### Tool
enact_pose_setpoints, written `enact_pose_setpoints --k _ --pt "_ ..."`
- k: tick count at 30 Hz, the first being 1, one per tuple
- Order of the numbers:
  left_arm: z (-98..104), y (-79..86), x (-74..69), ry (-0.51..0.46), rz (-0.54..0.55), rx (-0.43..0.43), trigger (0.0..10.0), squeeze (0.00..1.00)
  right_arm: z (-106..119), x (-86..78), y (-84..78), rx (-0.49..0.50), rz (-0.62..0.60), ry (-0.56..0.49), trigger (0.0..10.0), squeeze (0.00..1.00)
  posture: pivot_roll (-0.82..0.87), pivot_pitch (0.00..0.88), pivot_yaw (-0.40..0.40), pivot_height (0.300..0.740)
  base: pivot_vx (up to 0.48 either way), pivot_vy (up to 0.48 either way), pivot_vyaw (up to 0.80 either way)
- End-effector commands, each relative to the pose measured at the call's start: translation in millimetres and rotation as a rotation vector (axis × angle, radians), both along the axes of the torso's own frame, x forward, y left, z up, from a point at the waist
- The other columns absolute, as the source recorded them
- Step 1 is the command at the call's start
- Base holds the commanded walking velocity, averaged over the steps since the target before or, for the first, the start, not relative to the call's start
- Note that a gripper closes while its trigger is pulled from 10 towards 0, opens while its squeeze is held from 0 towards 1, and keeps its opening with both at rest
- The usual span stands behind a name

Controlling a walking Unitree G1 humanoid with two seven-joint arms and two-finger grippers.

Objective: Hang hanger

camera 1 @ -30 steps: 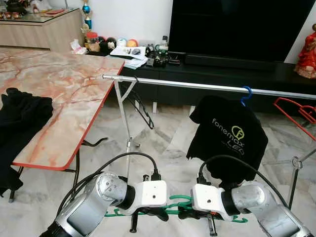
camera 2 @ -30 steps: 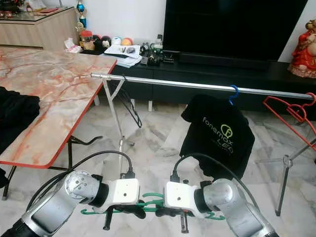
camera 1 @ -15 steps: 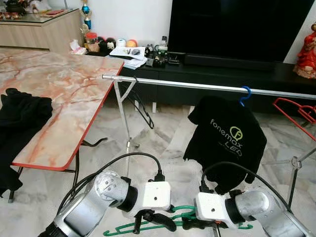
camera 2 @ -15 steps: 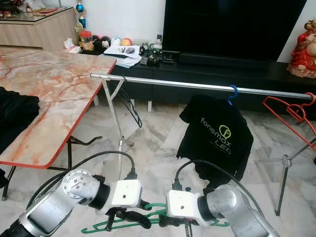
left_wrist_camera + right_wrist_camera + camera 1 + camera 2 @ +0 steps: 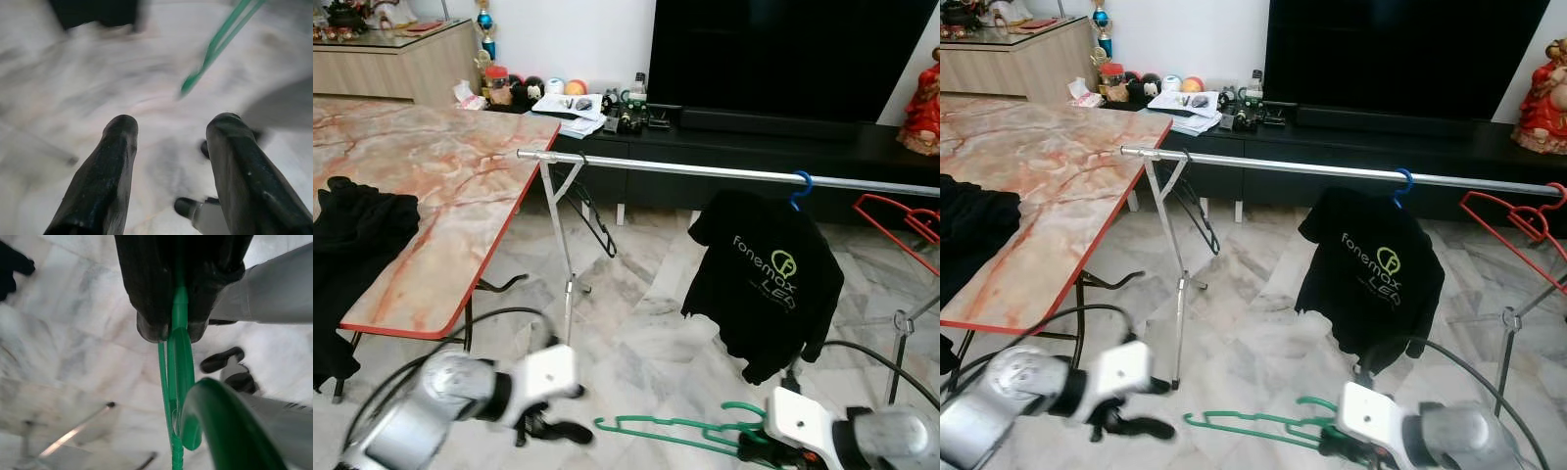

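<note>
The right gripper (image 5: 172, 328) is at about table-top height, on the robot's right side, and its two black fingers are pressed tight on the green hanger (image 5: 675, 428). The hanger sticks out flat from the gripper toward the robot's left, hanging in the air above the white marble floor (image 5: 646, 304), with its hook (image 5: 741, 409) curling up close to the gripper. The left gripper (image 5: 168, 129) is on the other side, a bit blurry, and its two fingers are spread apart with nothing between them. It is a little way from the free end of the hanger and does not touch it. Higher up and farther back, a long silver rail (image 5: 705, 171) runs across the room. A black T-shirt (image 5: 766, 279) with green and white letters hangs from it on a blue hook (image 5: 801, 186). A thin dark hanger (image 5: 595, 217) hangs near the rail's left end, and a red hanger (image 5: 901, 220) is at the far right. A marble-top table (image 5: 431, 186) with a black cloth (image 5: 352, 245) on it stands to the left.
</note>
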State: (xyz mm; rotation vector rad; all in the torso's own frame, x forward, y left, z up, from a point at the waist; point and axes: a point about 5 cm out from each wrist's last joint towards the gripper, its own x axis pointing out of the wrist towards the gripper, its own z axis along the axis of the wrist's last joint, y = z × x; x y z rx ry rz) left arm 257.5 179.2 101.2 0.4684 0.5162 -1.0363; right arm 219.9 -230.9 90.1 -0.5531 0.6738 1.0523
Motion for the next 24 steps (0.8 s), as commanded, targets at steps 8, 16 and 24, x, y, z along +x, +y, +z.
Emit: enact_pose_setpoints --k 8,16,24 --pt "-99 59.9 -26.6 0.165 0.674 0.096 10.0 0.0 -5 12.7 -16.5 0.259 -0.683 -0.163 0.0 0.0 -0.01 0.01 -0.005 0.74 0.0 0.0 0.0" --pt "-161 72.6 -76.5 0.328 0.981 0.247 10.0 0.0 -31 10.0 -26.5 0.402 -1.222 -0.247 0.0 0.0 -0.02 0.0 0.015 0.74 0.0 0.0 0.0" --pt "-189 57.9 -111.0 0.46 1.207 0.169 10.0 0.0 -15 26.8 -16.6 0.632 -1.386 -0.35 10.0 0.0 -0.01 0.0 0.012 0.74 0.0 0.0 0.0"
